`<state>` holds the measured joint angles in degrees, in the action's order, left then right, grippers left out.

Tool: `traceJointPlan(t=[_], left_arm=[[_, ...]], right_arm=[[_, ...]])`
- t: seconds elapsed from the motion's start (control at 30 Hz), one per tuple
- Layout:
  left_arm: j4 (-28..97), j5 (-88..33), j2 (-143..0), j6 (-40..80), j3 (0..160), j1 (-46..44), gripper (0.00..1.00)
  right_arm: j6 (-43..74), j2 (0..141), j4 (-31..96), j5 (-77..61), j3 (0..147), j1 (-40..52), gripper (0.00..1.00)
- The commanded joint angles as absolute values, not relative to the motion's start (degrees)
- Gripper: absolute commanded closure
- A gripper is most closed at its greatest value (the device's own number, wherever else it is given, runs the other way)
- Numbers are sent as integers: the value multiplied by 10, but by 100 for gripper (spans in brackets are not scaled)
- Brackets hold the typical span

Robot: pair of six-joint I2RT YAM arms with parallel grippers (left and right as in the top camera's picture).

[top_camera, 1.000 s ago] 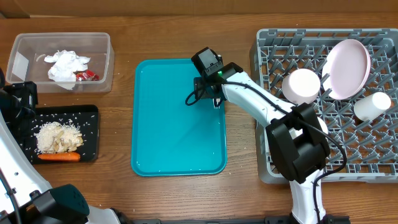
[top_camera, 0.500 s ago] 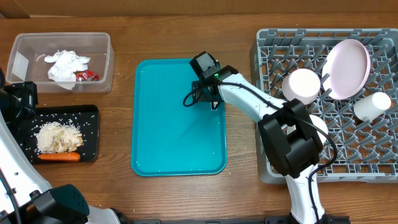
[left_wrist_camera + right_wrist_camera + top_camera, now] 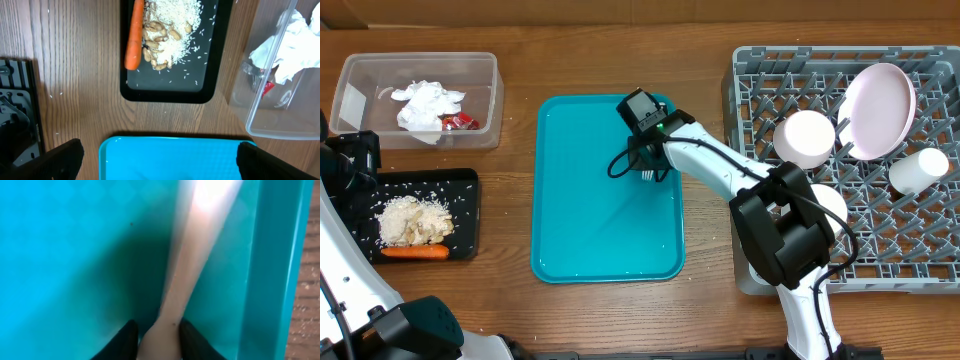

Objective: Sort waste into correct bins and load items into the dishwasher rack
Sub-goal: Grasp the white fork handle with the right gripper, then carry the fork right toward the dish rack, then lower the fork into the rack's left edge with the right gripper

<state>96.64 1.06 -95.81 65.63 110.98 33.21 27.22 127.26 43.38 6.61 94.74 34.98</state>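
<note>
Change: we see the right gripper (image 3: 646,162) has drawn its fingers in from a wide spread and has slid a little leftward over the teal tray (image 3: 590,220).
Right claw: its two black fingers (image 3: 125,341) are now closing around the handle of the white fork (image 3: 172,300), not yet gripping it.
Fork: it is over the teal tray near its right rim, and we cannot tell whether it has left the surface.
Left claw: the left gripper (image 3: 160,162) hangs spread wide, holding nothing, near the black tray (image 3: 167,92).
Rack: the dishwasher rack (image 3: 760,70) holds the plate (image 3: 880,95), a bowl (image 3: 805,138) and the cup (image 3: 918,170).
Waste: the napkins (image 3: 425,100) sit in the clear tub (image 3: 350,70), and the carrot (image 3: 415,252) lies on the black tray.
Meaning: we judge the fork is the last item outside the rack. Once the grip is made, lifting it and carrying it across comes next.
</note>
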Motion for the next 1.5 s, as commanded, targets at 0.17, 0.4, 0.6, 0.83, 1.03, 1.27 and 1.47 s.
traceJointPlan(t=[0.17, 0.4, 0.6, 0.83, 1.03, 1.27, 1.47], left_arm=[[968, 15, -957, 649, 1111, 333, 0], [968, 15, -957, 649, 1111, 333, 0], [968, 15, -957, 649, 1111, 333, 0], [968, 15, -957, 649, 1111, 333, 0], [968, 15, -957, 649, 1111, 333, 0], [968, 15, -957, 649, 1111, 333, 0], [968, 15, -957, 649, 1111, 333, 0]], right_arm=[[303, 1279, 477, 18, 966, 353, 92], [300, 1242, 562, -1, 1045, 352, 96], [298, 1175, 665, 67, 1128, 324, 96], [248, 1106, 749, 156, 1133, 199, 96], [67, 1108, 718, -20, 1104, 99, 96], [68, 1112, 641, -39, 1011, 67, 82], [91, 1110, 618, -40, 984, 67, 7]])
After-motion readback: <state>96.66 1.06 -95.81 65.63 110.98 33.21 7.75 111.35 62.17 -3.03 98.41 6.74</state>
